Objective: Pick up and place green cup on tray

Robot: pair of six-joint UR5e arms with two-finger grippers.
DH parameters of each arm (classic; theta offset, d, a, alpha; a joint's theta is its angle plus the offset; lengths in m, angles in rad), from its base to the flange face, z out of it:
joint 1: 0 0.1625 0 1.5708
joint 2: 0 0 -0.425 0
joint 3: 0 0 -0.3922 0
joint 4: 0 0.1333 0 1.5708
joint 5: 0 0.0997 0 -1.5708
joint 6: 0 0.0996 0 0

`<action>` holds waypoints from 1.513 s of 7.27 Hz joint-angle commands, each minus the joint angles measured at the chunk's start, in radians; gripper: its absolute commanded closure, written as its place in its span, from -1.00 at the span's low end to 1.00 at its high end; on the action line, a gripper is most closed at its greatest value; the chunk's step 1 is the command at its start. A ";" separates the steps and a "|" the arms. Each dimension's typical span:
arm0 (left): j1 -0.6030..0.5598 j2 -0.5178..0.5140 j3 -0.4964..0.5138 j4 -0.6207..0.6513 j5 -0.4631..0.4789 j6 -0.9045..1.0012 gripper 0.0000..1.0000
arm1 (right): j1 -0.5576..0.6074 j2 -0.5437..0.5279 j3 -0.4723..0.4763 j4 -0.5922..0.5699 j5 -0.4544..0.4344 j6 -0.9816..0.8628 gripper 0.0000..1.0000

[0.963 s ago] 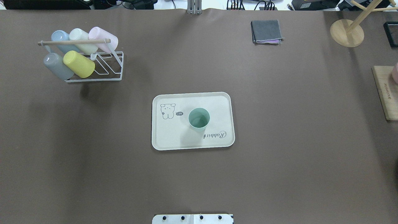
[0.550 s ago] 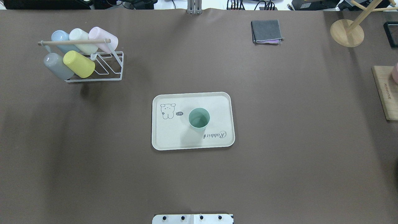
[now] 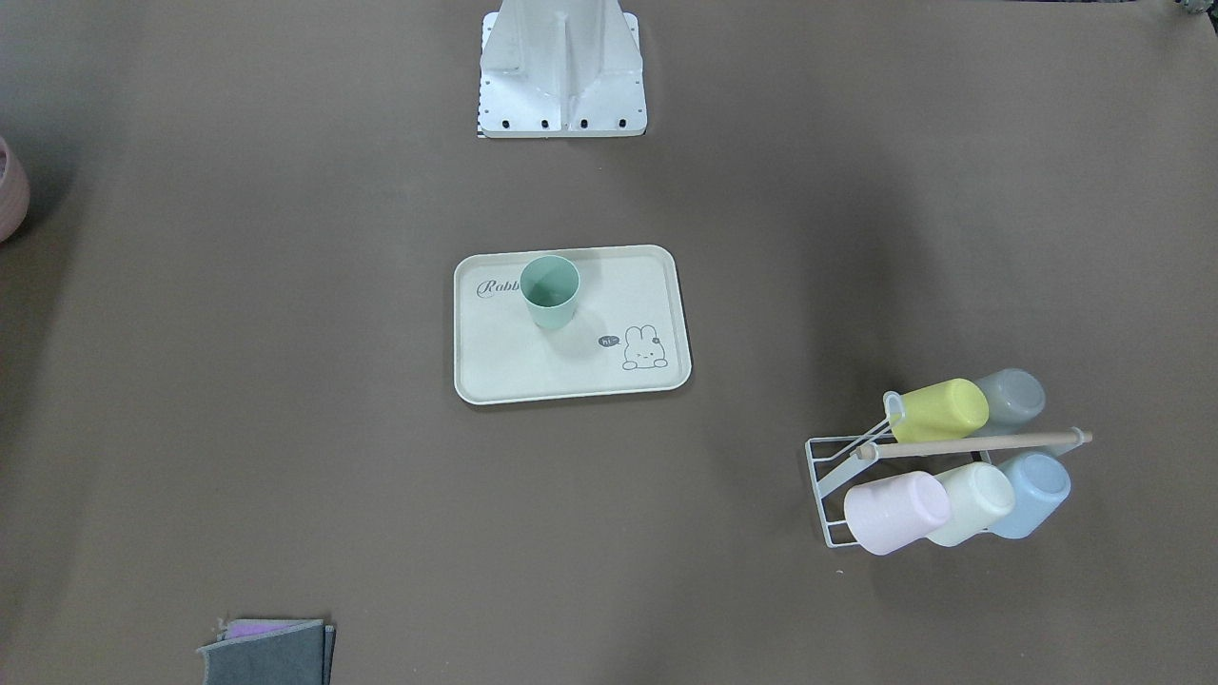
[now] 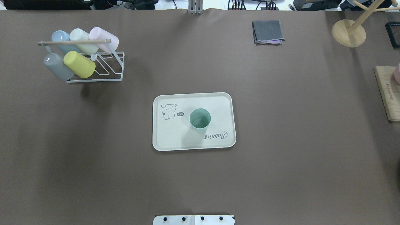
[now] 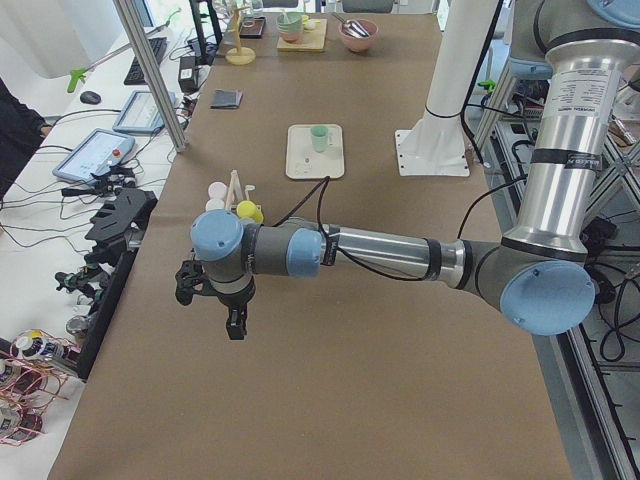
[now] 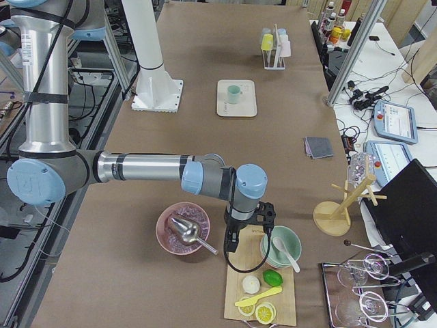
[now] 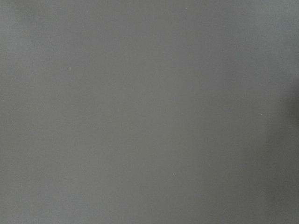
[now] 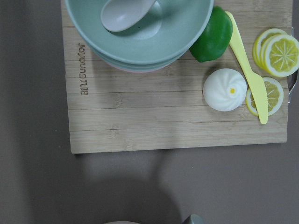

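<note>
The green cup [image 4: 200,118] stands upright and alone on the cream tray [image 4: 175,137] at the table's middle; the front view shows the cup [image 3: 550,290] next to the tray's [image 3: 533,371] "Rabbit" script. No gripper is near either. My left gripper [image 5: 232,325] hangs over bare table far out at the left end, seen only in the left side view. My right gripper [image 6: 232,242] hangs at the right end over a wooden board, seen only in the right side view. I cannot tell whether either is open or shut.
A white wire rack [image 4: 107,67] at the far left holds several cups, among them a yellow one [image 4: 79,64] and a cream one [image 4: 83,41]. A grey cloth [image 4: 268,31] lies far right. The wooden board [image 8: 163,116] carries bowls, lemon slices and a knife.
</note>
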State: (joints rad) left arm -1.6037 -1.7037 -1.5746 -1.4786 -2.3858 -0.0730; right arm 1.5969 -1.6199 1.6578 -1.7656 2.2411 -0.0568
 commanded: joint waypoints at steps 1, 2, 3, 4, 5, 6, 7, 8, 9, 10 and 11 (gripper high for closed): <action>0.001 0.038 -0.022 0.017 0.000 -0.005 -0.97 | 0.000 0.000 -0.001 0.000 0.000 -0.002 -1.00; 0.001 0.039 -0.015 0.018 0.002 -0.005 -0.97 | 0.000 0.000 -0.001 0.002 0.000 -0.003 -1.00; 0.001 0.039 -0.018 0.018 0.003 -0.007 -0.97 | 0.000 0.000 0.002 0.002 0.000 -0.002 -1.00; 0.004 0.032 0.010 0.018 0.020 -0.005 -0.97 | 0.000 0.000 0.002 0.002 0.000 -0.002 -1.00; 0.004 0.027 0.018 0.011 0.033 -0.007 -0.97 | 0.000 0.000 0.002 0.002 0.000 0.000 -1.00; 0.004 0.027 0.022 0.008 0.033 -0.017 -0.97 | 0.000 0.000 0.000 0.002 0.002 -0.002 -1.00; 0.004 0.027 0.027 0.006 0.030 -0.017 -0.97 | 0.000 0.005 0.000 0.002 0.000 0.000 -1.00; 0.002 0.036 0.024 0.006 0.030 -0.016 -0.97 | 0.000 0.006 0.002 0.002 0.000 -0.002 -1.00; 0.002 0.036 0.022 0.006 0.030 -0.014 -0.97 | 0.000 0.006 0.002 0.002 0.000 -0.003 -1.00; 0.001 0.038 0.022 0.006 0.030 -0.016 -0.97 | 0.000 0.006 0.002 0.002 0.002 -0.002 -1.00; 0.002 0.038 0.022 0.006 0.030 -0.016 -0.97 | 0.000 0.006 0.002 0.002 0.002 -0.002 -1.00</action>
State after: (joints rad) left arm -1.6019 -1.6669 -1.5521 -1.4726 -2.3562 -0.0886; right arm 1.5969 -1.6139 1.6597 -1.7641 2.2421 -0.0586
